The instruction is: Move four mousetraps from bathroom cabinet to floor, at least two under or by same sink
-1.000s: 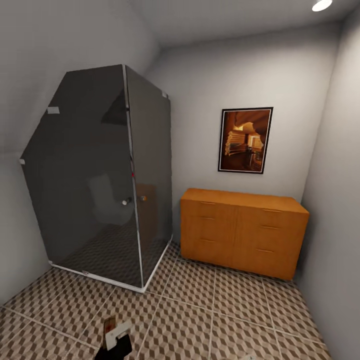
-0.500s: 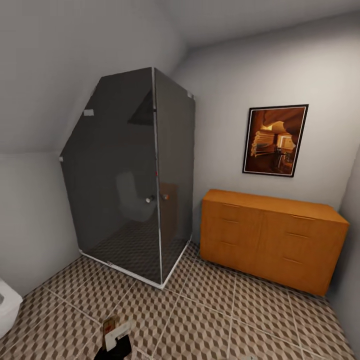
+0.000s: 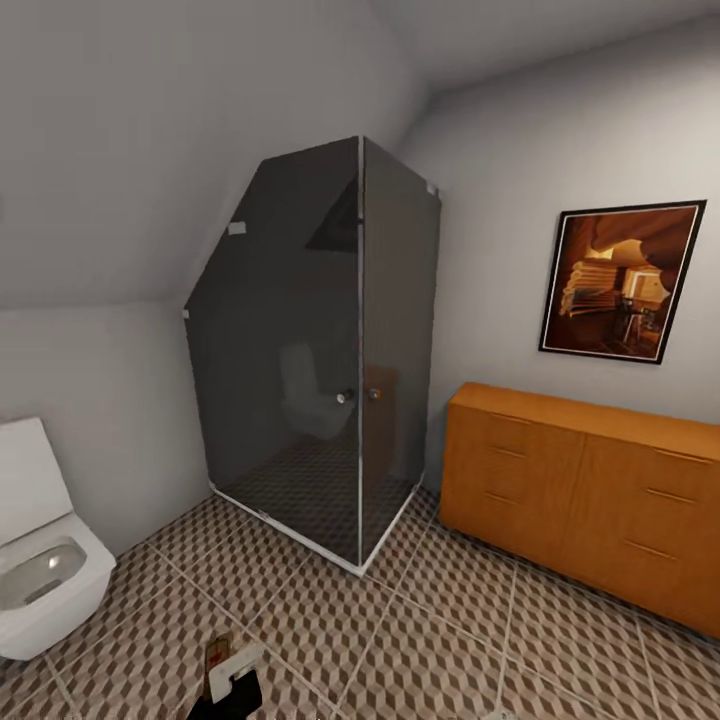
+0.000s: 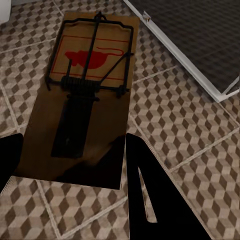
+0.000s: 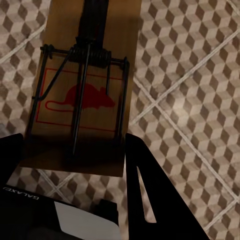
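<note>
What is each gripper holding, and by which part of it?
Each gripper holds one mousetrap. The left gripper grips its mousetrap by the short plain end, away from the red mouse mark. The right gripper grips its mousetrap by the end nearest the red mark.

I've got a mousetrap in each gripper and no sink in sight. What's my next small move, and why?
Probably keep turning the base left. Each mousetrap sits clamped between jaws, and the head view takes in the shower, the cabinet and the toilet at its left edge, so the sink likely lies further round.

Soft, even indoor light; sharp renders, wide-angle stretch at head-view edges.
</note>
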Robot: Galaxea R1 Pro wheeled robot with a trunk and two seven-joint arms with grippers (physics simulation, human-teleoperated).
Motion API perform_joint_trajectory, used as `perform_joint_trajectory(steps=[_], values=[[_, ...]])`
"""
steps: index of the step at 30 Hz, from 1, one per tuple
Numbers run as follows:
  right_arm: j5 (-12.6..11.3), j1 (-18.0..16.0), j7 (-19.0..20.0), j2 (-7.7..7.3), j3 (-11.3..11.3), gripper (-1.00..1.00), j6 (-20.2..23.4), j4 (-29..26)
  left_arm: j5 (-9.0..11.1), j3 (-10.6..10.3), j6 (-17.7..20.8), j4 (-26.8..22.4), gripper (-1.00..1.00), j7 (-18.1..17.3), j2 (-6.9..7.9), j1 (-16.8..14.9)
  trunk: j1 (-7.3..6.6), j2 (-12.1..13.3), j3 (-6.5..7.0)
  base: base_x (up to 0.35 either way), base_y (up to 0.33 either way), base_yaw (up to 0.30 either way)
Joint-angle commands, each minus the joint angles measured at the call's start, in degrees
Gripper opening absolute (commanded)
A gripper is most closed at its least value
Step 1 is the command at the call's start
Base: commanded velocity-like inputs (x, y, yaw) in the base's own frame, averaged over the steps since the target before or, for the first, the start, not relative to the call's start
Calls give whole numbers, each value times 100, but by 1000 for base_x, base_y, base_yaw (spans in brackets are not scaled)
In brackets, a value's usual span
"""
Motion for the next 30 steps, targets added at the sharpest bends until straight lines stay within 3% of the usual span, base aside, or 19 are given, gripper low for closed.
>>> perform_joint_trajectory(steps=[1,30], values=[[17,-7,13,-2,-5,-100,12,6,-10,-48,3,-1,-100,68,-3,-4,1,-8,-10,0,0,300],[17,-5,13,-17,-5,-100,20,6,16,-47,3,-1,-100,75,-8,-4,1,-8,-10,0,0,300]])
